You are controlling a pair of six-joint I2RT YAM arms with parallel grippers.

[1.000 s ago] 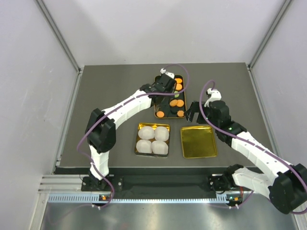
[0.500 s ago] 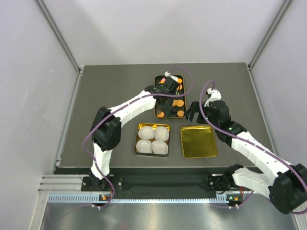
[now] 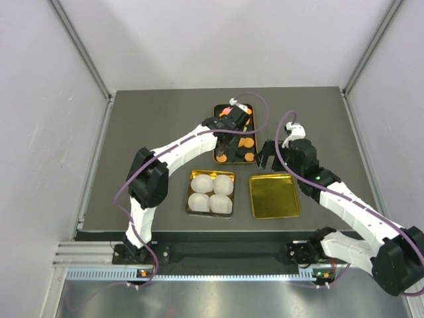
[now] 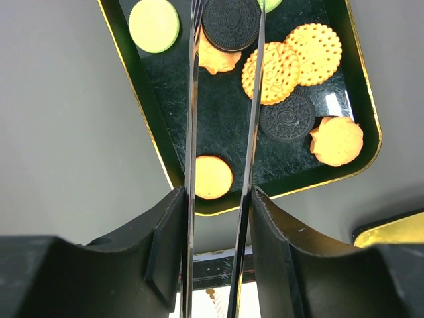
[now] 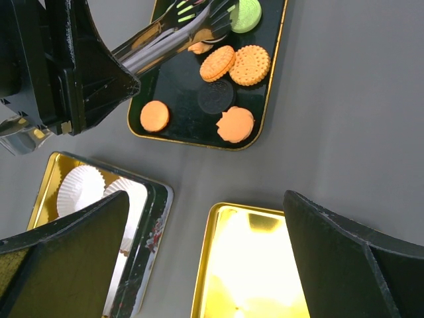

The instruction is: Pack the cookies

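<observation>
Top external view, vs a second ago: worktop [image 3: 152,126] layout is unchanged. Gold tray [image 3: 273,199] sits near right, tray of paper cups [image 3: 211,173] near left, black tray [image 3: 233,162] beyond and between them. All cookies [image 3: 245,142] are still in the black tray, none in the four cups [image 3: 201,183].

My left arm [image 3: 179,144] has swung its elbow inward and lowered the jaws slightly over the black tray. Right arm [image 3: 344,202] hasn't moved.

Left jaws: narrow, clamped on metal tongs [image 4: 191,132]. Left wrist view shows both blades running out over the black tray, tips either side of a black sandwich cookie [image 4: 230,23] at the far end. The blades sit right at its edges. Can't tell if they're pinching it or if it's off the tray floor.

Right jaws: wide, holding nothing, hanging beside the black tray's near right corner.

Others lie loose in the black tray:
- two dotted orange cookies [image 4: 278,66], touching
- second black cookie [image 4: 287,118], just beside them
- scalloped orange cookie [image 4: 336,140], in the corner
- plain orange cookie [image 4: 212,177], near the rim between the blades
- green cookie [image 4: 154,25], left of the tongs

My read: the shift was me lining up on the black sandwich cookie. This is the pick stage, with the squeeze and lift still to confirm. Packing hasn't visibly started.
</observation>
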